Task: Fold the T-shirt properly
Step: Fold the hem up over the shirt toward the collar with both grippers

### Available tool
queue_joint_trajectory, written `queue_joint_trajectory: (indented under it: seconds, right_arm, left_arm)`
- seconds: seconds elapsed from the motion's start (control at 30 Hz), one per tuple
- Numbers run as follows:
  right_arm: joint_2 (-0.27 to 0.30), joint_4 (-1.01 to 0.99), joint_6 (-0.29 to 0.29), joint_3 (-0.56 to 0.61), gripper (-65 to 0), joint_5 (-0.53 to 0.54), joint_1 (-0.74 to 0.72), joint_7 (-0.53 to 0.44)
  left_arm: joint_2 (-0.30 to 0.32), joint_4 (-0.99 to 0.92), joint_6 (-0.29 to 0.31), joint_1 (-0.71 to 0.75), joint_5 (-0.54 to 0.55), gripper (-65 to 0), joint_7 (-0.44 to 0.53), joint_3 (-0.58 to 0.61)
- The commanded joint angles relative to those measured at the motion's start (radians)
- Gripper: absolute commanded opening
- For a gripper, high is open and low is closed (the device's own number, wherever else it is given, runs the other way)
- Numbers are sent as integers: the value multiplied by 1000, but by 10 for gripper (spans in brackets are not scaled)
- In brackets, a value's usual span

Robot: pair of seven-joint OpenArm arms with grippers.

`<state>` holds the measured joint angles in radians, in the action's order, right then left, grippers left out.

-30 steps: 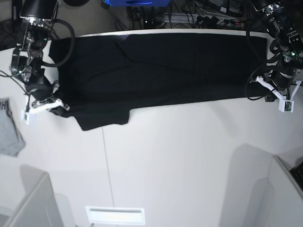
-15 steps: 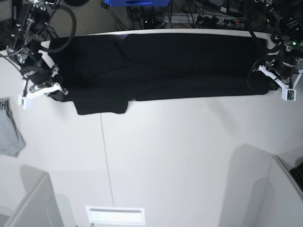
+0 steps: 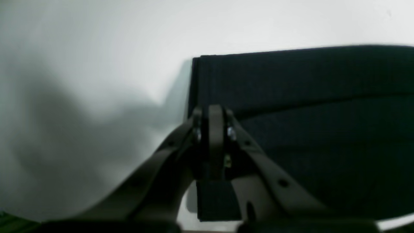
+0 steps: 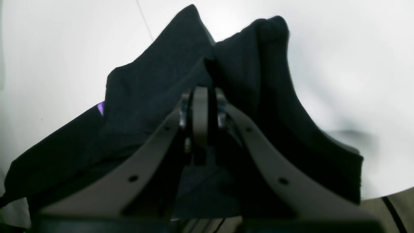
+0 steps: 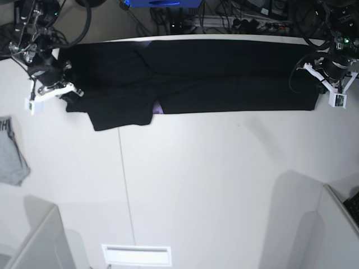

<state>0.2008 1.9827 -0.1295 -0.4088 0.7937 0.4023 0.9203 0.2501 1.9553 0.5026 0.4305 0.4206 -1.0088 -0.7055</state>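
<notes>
1. The large black short-sleeved cloth T-shirt (image 5: 190, 73) lies stretched in a long band across the far part of the white desk (image 5: 213, 185), reaching almost from one end to the other.
2. The left gripper (image 5: 330, 88) sits at the shirt's end on the base view's right; its jaws are pressed together on a corner of the black fabric, which the wrist camera shows running between them (image 3: 216, 129).
3. The right gripper (image 5: 56, 92) is at the opposite end; its jaws are likewise clamped on bunched black cloth (image 4: 200, 106), which rises in two peaks just beyond them.
4. A sleeve (image 5: 120, 115) hangs out of the band's near edge toward the desk's middle.
5. A small sliver of purple print (image 5: 159, 109) shows beside that sleeve; what seems to be the same colour peeps out in the right wrist view, though it is too small to be sure.
6. A small grey garment with dark lettering (image 5: 11, 152) lies on the desk's edge, well apart from the shirt.
</notes>
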Motion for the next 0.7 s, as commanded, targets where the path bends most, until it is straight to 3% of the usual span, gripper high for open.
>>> queue_joint_trajectory:
  seconds: [0.0, 0.23, 0.67]
  right_arm:
    - [13, 20, 9, -8, -650, 8, 5, -11]
    - [15, 20, 9, -8, -650, 91, 62, -17]
    - [13, -27, 9, 1, -650, 62, 94, -17]
  left_arm:
    - [13, 19, 8, 14, 7, -650, 18, -12]
    - [-2, 16, 15, 38, 7, -650, 18, -98]
    - [-5, 9, 15, 74, -2, -650, 18, -93]
